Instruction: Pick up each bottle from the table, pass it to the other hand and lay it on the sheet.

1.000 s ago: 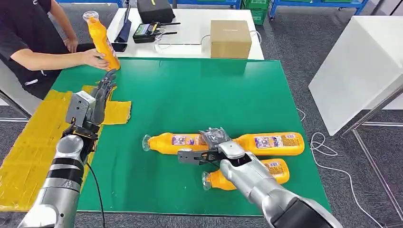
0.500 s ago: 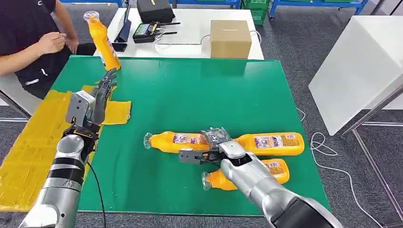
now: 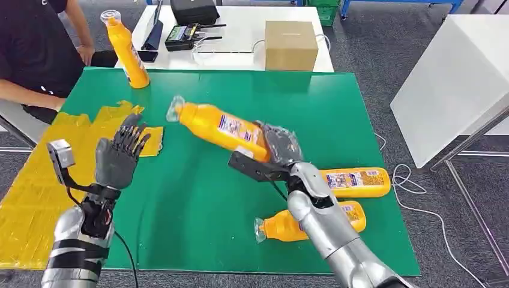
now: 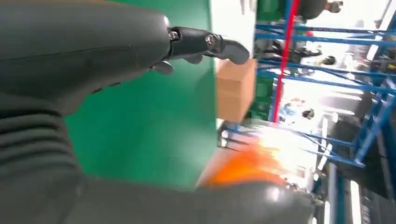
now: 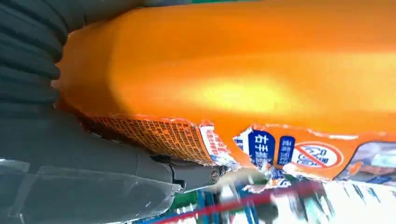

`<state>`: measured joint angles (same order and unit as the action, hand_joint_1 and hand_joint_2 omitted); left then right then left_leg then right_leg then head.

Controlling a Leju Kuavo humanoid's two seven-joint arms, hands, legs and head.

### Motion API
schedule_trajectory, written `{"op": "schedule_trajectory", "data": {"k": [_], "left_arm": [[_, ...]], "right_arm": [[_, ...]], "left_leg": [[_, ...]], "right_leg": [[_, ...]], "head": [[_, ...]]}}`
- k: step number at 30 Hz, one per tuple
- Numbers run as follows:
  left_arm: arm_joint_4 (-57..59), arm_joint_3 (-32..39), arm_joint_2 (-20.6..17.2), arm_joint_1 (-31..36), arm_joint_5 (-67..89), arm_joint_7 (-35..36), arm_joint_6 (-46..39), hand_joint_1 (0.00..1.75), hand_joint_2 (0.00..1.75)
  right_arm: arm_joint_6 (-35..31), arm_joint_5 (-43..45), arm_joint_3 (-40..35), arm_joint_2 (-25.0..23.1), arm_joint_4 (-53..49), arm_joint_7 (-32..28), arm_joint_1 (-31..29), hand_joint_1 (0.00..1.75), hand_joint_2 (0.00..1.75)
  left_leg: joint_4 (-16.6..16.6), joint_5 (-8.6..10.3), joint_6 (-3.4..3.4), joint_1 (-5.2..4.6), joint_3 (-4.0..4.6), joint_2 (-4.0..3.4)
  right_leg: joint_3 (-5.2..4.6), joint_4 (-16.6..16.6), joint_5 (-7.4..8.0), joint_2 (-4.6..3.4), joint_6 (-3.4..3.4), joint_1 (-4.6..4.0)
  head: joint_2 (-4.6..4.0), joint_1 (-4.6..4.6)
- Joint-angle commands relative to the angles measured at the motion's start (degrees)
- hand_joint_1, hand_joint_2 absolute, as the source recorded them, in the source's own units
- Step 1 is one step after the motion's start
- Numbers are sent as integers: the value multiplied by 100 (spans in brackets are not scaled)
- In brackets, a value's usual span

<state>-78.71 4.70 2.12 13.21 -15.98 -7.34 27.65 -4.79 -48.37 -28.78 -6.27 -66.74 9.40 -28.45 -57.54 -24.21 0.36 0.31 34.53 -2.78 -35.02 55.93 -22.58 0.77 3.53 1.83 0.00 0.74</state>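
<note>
green table [image 3: 210, 204] | right hand [image 3: 277, 150] grips raised bottle [image 3: 219, 127] | left hand [image 3: 117, 157] spread, empty

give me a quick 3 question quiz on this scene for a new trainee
1. True or false: the right hand holds an orange bottle clear of the green mat.
2. How many bottles lie flat on the mat? A) one B) two C) four
3. Fill in: the left hand is raised with its fingers ____ and holds nothing.

Key
1. True.
2. B: one bottle by the right edge, another nearer the robot. A fourth bottle stands upright at the far left corner.
3. Spread.
</note>
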Motion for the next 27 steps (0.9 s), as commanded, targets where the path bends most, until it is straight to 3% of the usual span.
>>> {"op": "schedule_trajectory", "data": {"k": [1,14,20,27], "left_arm": [[-636,-592,-78,-449,-192,40,-167,0,175],[-721,-886,31,-435,-118,-46,-149,0,175],[-811,-1241,174,-251,-26,-139,-153,0,175],[-818,-1255,171,-258,-54,-148,-153,0,175]], "right_arm": [[-212,101,-39,212,-1572,-188,338,175,175],[-228,254,-262,-12,-1348,-261,185,175,175],[59,298,-905,-349,-658,-206,16,175,175],[50,295,-935,-334,-623,-179,12,175,175]], "left_leg": [[-7,-12,0,8,-9,43],[-3,-10,-4,10,-6,31],[-3,-9,-3,8,-4,23],[-2,-4,-2,7,1,24]], "right_leg": [[20,2,-15,18,-20,-7],[15,0,-5,1,-23,-8],[13,2,-3,-4,-21,-6],[9,0,0,1,-17,-5]], "head": [[0,2],[0,2],[0,2],[0,2]]}}
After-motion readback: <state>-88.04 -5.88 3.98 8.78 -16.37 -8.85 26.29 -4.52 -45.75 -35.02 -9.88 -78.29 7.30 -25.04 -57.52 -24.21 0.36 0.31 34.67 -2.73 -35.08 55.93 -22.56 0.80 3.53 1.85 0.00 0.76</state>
